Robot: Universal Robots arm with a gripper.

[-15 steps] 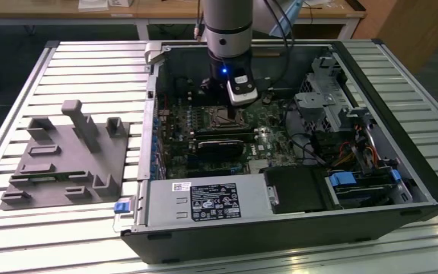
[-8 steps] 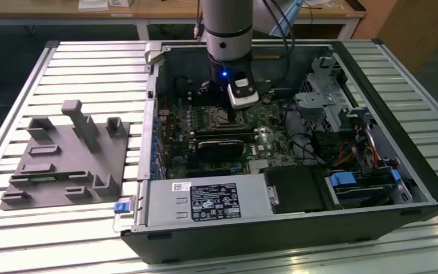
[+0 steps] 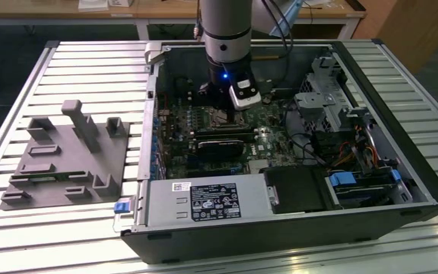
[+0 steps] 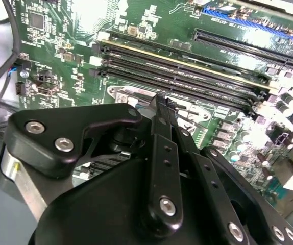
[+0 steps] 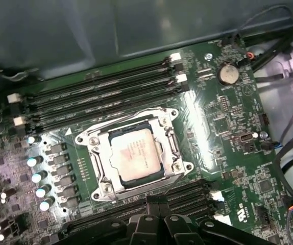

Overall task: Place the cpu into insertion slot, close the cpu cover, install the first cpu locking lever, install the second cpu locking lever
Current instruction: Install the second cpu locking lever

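In the exterior view, an open computer case (image 3: pixel 371 188) lies on a slatted metal table (image 3: pixel 67 63). The arm (image 3: pixel 227 34) reaches straight down into the case, and the gripper (image 3: pixel 227 111) hangs just above the insertion slot (image 3: pixel 225 120) on the green motherboard (image 3: pixel 268 134). A grey fixture block (image 3: pixel 67 157) with upright posts sits on the table at the exterior view's left, close beside the case. A silver-grey power-supply box (image 3: pixel 211 202) fills the near edge of the case, and a long black card (image 3: pixel 220 138) lies just in front of the slot.

In the second wrist view, the gripper's black linkage (image 4: pixel 156 189) takes up the foreground. Its 2 fingers (image 4: pixel 163 109) meet at a narrow tip, pressed together with nothing visible between them, so the gripper reads as clenched and empty. Past the tip run 4 long black memory slots (image 4: pixel 182 71) across the green board, and a further black slot with a blue one lies beyond them.

In the first wrist view, the cpu (image 5: pixel 135 155) sits flat in the insertion slot, its pale metal face showing through the window of the cpu cover (image 5: pixel 168 148), which lies down over it. The silvery frame surrounds the chip on all sides. Memory slots (image 5: pixel 100 97) run beside the socket, a row of small capacitors (image 5: pixel 39 176) stands on 1 side, and a round coin battery (image 5: pixel 227 74) sits on the board further off. The gripper's black body (image 5: pixel 162 227) shows at the picture's edge, near the socket but not touching it.
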